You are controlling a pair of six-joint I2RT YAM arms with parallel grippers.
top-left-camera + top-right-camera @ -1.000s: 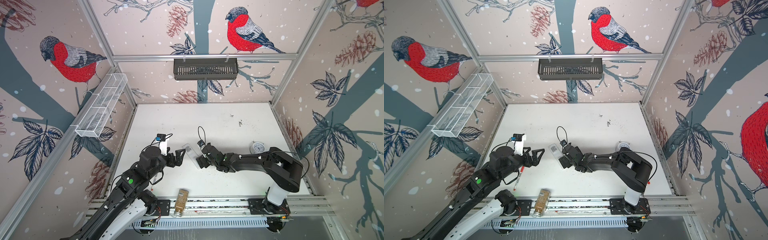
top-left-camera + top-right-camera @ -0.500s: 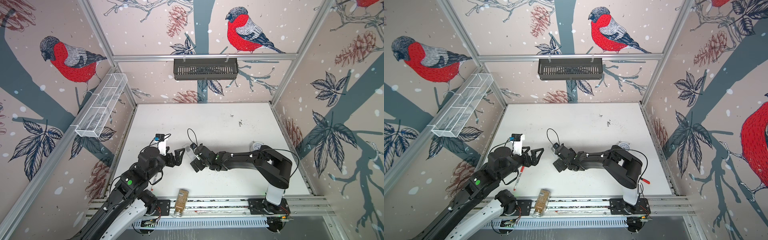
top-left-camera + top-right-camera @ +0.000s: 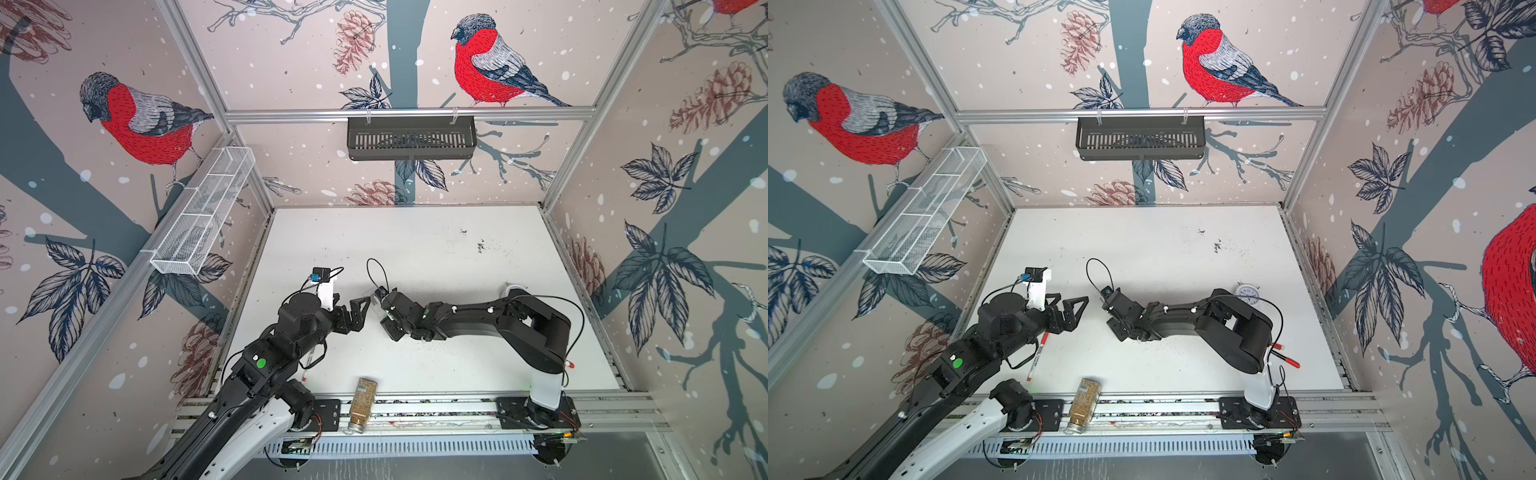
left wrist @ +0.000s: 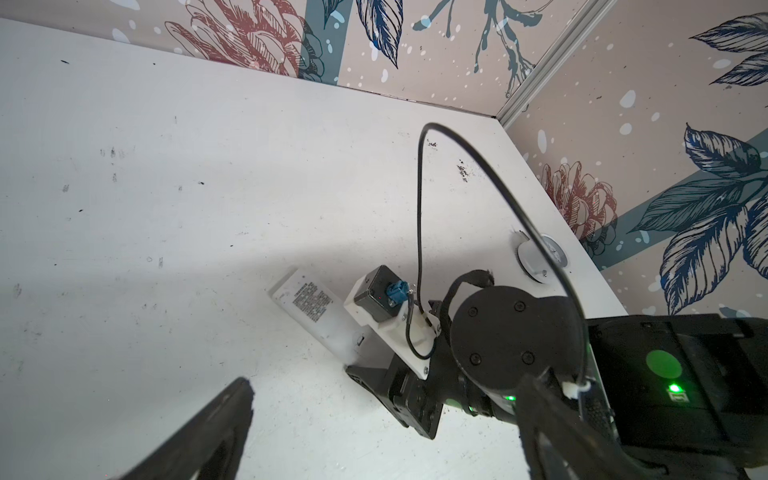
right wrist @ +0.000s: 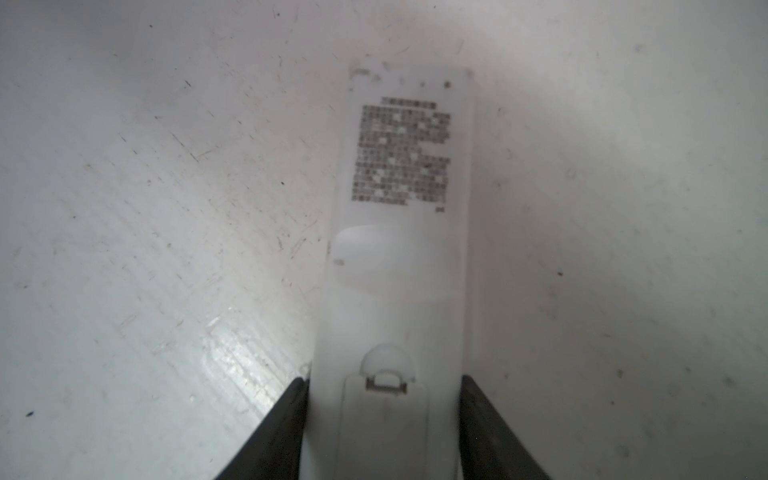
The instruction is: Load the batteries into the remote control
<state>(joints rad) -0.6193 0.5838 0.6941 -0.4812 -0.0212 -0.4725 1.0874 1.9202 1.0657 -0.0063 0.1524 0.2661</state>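
I'm viewing thru the stereo pair from high over the front rail [image 3: 415, 409], both eyes tilting down. In both top views the table [image 3: 415, 249] [image 3: 1142, 249] is filling the lower centre of frame, overlap approx. total. L wrist cam is looking obliquely across the table, fairly near, catching the right arm [image 4: 511, 328] & remote control [image 4: 309, 305]. R wrist cam is peering lengthwise along that remote control [image 5: 395, 249], v. close, blurring it.

- Mid-table [image 3: 415, 249]: remote control [image 4: 316, 307], one end between the right gripper [image 5: 384, 379] fingers.
- Right of it, near the table's right edge: alarm clock [image 3: 1248, 293].
- Lower centre, on the front rail: jar [image 3: 362, 401].
- Lower left, beneath the left arm: pen [image 3: 1038, 353].
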